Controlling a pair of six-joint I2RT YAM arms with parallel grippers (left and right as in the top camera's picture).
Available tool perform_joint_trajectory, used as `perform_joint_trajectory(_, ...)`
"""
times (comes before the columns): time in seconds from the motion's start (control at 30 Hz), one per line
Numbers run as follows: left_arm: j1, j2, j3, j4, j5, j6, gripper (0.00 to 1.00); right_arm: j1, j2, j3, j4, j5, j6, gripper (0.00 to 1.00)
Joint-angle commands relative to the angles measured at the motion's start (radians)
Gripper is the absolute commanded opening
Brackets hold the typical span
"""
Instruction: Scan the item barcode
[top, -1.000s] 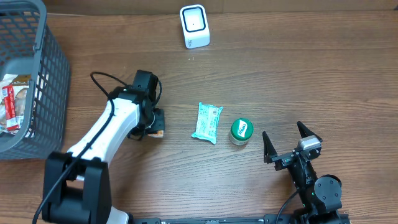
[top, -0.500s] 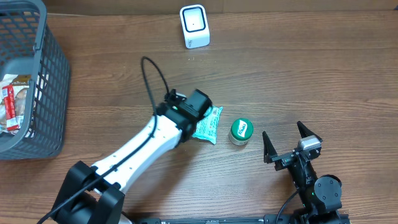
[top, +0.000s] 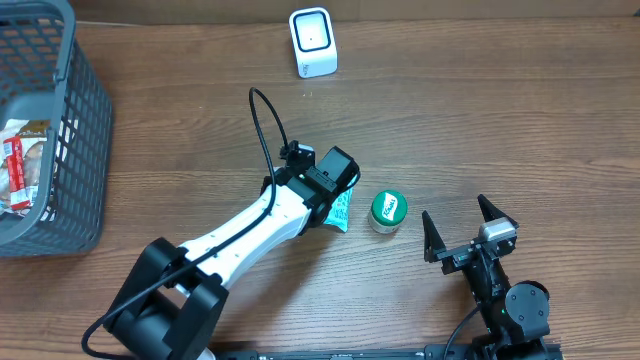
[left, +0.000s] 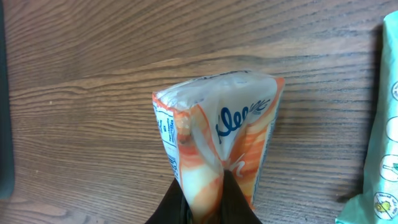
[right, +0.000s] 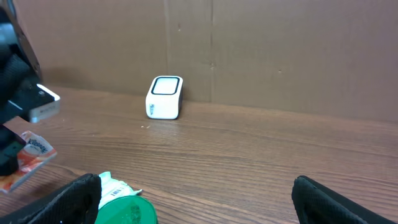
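Tissue pack (left: 217, 143), orange, clamped at one end in the left gripper (left: 208, 198) over the middle of the table (top: 520, 110), long axis running out from the fingertips. Scanner (top: 312, 42) well apart, toward the far edge. Right gripper (top: 468, 226) farther off, spread wide, empty.

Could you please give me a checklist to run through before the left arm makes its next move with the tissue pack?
1. Left pincer shut on the tissue pack: ok.
2. Barcode face identified: cannot tell; only small print shows on one side.
3. Pack presented at the scanner: not ok, it is well short.
4. Table between pack and scanner free of things: ok.
5. Right pincer open, away from that path: ok.
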Motion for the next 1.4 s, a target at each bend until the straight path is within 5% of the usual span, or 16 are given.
perform_joint_trajectory(0.0, -0.007, 0.047, 0.012, 0.003, 0.007, -0.018, 0.04, 0.000, -0.006, -0.011, 0.002, -0.001, -0.004, 1.00)
perform_joint_trajectory(0.27, -0.007, 0.117, 0.012, 0.009, 0.016, -0.006, 0.05, 0.000, -0.006, -0.011, 0.002, -0.001, -0.004, 1.00)
perform_joint_trajectory(0.4, -0.007, 0.116, 0.012, 0.018, 0.025, -0.006, 0.24, 0.000, -0.006, -0.011, 0.002, -0.001, -0.004, 1.00)
perform_joint_trajectory(0.53, -0.007, 0.116, 0.012, 0.018, 0.025, -0.006, 0.28, 0.000, -0.006, -0.011, 0.002, -0.001, -0.004, 1.00)
perform_joint_trajectory(1.37, -0.006, 0.116, 0.077, 0.011, 0.098, -0.005, 0.30, 0.000, -0.006, -0.011, 0.002, -0.001, -0.004, 1.00)
